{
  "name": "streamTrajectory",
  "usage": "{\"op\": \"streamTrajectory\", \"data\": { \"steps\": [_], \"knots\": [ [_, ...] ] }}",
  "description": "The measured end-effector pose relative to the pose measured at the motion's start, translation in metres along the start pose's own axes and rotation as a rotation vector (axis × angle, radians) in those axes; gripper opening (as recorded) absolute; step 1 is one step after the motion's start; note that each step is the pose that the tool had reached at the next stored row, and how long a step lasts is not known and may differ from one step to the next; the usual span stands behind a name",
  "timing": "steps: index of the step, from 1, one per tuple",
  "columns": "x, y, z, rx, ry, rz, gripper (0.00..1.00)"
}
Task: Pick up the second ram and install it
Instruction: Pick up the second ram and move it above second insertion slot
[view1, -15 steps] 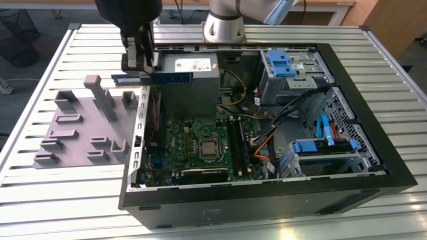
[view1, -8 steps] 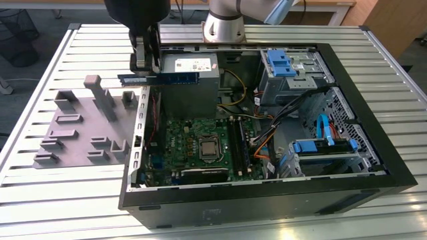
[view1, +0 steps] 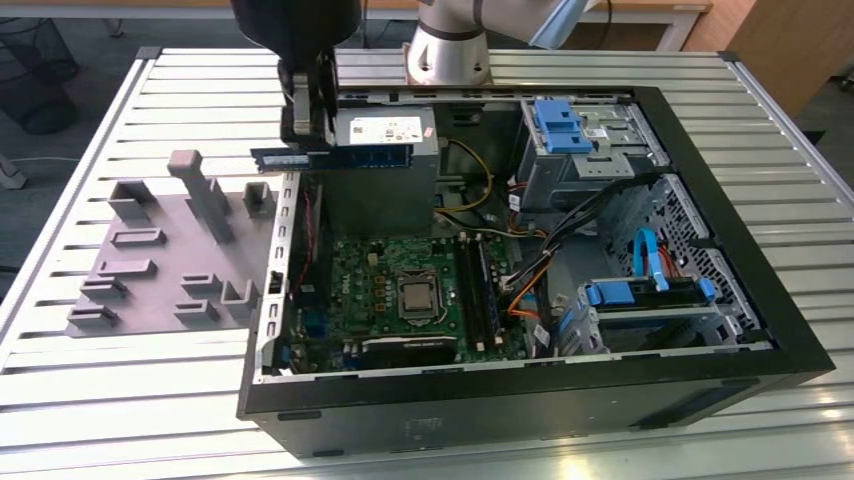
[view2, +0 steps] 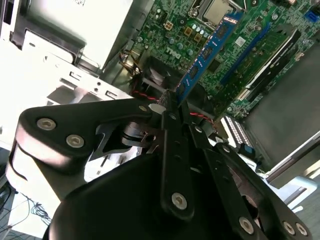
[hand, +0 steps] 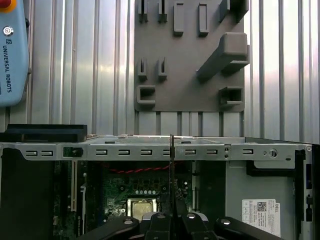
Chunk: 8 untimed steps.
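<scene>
One memory stick (view1: 350, 158) hangs level in the air, clamped by its top edge in the gripper (view1: 302, 150), above the open computer case (view1: 534, 395) near its wall beside the grey fixture (view1: 160, 280). Gripped at the top, its lower long edge is free, I'd guess to meet a slot on the motherboard (view1: 374, 280) below.

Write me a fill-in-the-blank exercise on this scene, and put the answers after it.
1. The gripper has its jaws ____ on the second ram.
2. The ram is held in the air ____ the open computer case, not yet in a slot.
3. The grey fixture lies on the table, at the exterior view's ____ of the case.
Missing words: shut; above; left.
</scene>
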<state>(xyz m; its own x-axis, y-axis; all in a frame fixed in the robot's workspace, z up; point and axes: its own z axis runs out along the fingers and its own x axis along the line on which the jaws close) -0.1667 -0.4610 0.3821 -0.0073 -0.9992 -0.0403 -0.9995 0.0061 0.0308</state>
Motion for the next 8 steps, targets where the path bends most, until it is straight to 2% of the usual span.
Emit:
{"op": "streamTrajectory", "data": {
  "steps": [5,8],
  "knots": [
    [-0.0001,-0.0087,-0.0003,0.0,0.0,0.0,0.14],
    [-0.0001,-0.0176,-0.0006,0.0,0.0001,0.0,0.14]
  ]
}}
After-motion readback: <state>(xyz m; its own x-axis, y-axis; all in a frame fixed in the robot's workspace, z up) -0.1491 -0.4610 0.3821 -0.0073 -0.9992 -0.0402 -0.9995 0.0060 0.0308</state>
